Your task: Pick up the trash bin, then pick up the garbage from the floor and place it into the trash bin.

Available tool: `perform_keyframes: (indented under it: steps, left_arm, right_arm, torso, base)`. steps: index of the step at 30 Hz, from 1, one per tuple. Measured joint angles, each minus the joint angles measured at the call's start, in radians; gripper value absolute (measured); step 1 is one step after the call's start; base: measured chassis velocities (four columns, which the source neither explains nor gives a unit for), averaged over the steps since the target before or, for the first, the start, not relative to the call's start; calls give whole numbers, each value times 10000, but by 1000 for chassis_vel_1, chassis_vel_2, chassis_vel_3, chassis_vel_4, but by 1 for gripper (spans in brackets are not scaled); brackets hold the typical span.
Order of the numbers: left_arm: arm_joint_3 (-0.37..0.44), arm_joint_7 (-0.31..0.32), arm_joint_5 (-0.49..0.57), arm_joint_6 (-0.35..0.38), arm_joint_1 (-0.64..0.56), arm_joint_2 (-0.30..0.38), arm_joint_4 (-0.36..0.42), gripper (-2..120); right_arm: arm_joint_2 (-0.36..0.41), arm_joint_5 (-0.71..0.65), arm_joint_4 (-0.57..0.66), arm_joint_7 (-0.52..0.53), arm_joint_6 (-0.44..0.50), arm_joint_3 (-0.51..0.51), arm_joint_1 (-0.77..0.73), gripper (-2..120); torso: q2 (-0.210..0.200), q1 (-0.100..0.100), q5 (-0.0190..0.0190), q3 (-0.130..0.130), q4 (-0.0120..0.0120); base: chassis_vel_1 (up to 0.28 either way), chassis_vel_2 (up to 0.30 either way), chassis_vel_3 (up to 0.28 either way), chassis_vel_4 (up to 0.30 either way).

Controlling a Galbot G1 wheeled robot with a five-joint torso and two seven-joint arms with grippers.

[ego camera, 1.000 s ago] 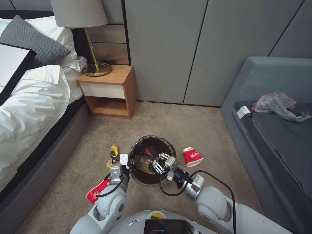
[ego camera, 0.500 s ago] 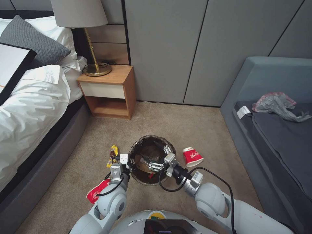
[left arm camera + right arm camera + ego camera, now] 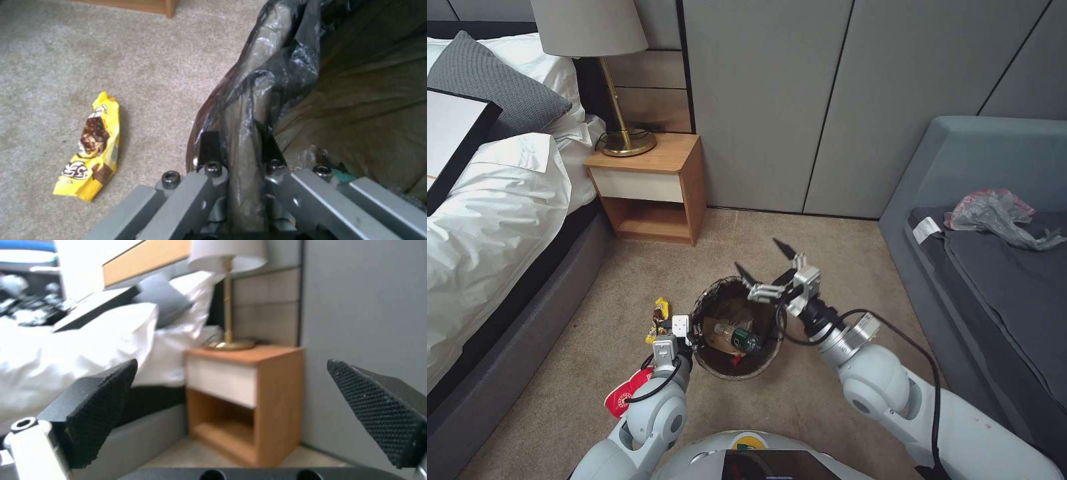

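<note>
Trash bin (image 3: 737,330) rim between left gripper (image 3: 238,146) jaws.

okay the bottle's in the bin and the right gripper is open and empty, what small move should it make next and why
Probably swing the open right gripper right, toward the red paper cup on the carpet beside the trash bin. The left gripper is clamped on the bin's rim, and the bottle already lies inside.
</note>
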State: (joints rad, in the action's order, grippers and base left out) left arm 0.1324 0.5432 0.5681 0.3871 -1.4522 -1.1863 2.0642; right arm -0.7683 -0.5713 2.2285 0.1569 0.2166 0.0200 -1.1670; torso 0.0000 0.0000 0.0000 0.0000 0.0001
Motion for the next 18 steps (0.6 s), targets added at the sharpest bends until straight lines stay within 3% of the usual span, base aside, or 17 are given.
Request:
perform_keyframes:
  steps: [8, 18]
  left_arm:
    - [126, -48, -22, -138, -49, 76, 23, 0]
    - [340, -151, -46, -314, -167, 220, 30, 0]
  right_arm:
    - [-200, -8, 140, 956, -623, -1996, -1167, 100]
    - [-1384, 995, -342, 2052, -1017, -3946, -2630, 100]
  torso:
    - [0, 0, 2, 0, -4]
    - [0, 0, -1, 0, -3]
  base:
    - [0, 0, 0, 0]
    - [0, 0, 0, 0]
